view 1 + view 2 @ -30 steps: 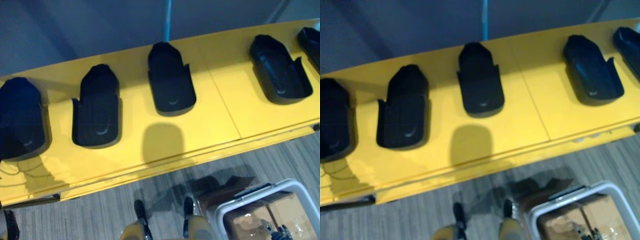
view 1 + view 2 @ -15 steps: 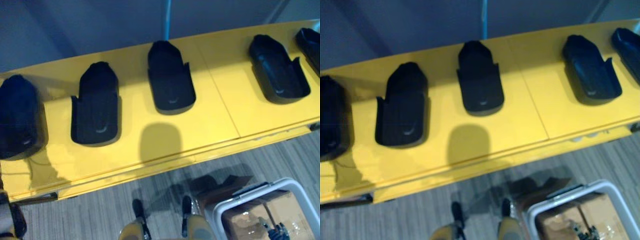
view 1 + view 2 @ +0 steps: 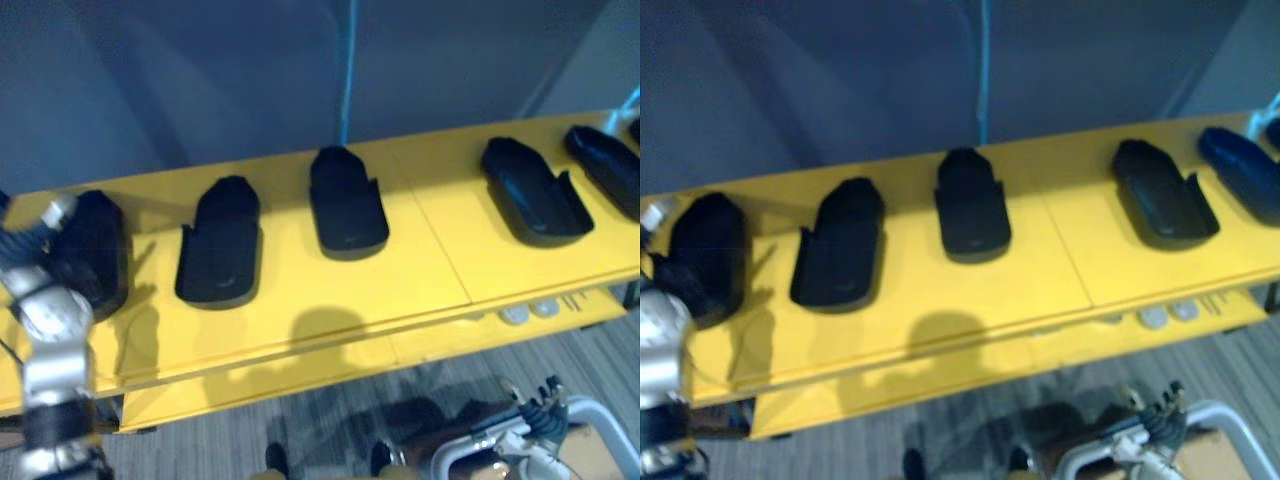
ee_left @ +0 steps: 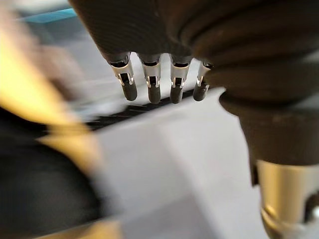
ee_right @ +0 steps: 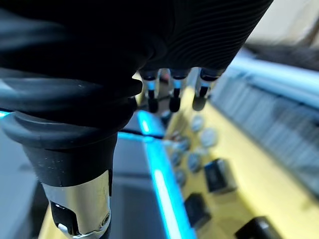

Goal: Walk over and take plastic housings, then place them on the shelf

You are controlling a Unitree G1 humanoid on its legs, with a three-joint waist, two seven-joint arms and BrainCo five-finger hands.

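Along the yellow worktop (image 3: pixel 420 270) the plastic housings (image 3: pixel 345 205) lie in a row. None is lifted yet, so all the carrying remains, I'd say. The left hand (image 4: pixel 152 89), fingers straight and empty, has risen beside the far-left housing (image 3: pixel 95 255) — the right hand (image 5: pixel 173 102) hangs low, relaxed, holding nothing.
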